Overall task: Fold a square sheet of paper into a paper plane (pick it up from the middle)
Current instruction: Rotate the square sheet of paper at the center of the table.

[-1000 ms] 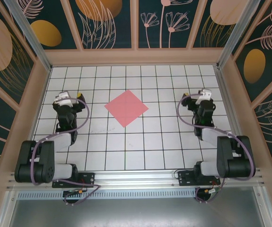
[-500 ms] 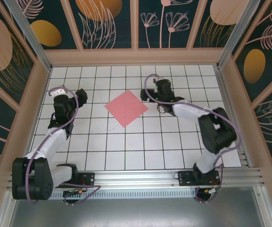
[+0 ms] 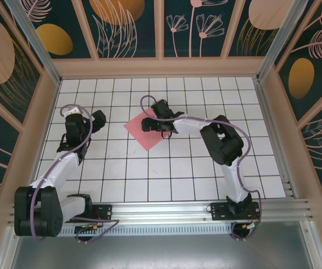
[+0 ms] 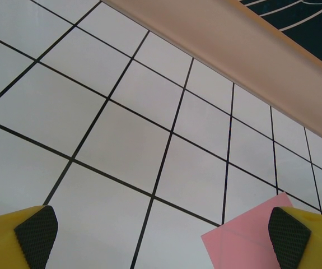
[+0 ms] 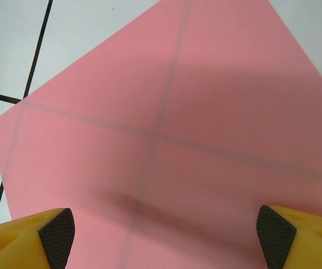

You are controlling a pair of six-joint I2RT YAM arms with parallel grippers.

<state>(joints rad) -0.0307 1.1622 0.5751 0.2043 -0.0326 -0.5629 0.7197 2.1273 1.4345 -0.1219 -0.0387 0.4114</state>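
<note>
Top external: square sheet of paper (image 3: 141, 135) flat mid-table (image 3: 149, 174), turned diamond-wise. Right wrist: right jaws spread wide low over sheet's middle, pads (image 5: 57, 235) above the pink, gripping nothing; contact unclear. Left jaws fully spread, empty, off sheet's left side, clear of it, above bare tiles.

The table (image 3: 149, 174) has a flat white top ruled into square tiles by thin black lines and is enclosed on its left, far and right sides by a tan rim. The square sheet of paper (image 3: 140, 134) lies flat on it near the centre, turned corner-on like a diamond. The grid lines show faintly through the sheet.
</note>
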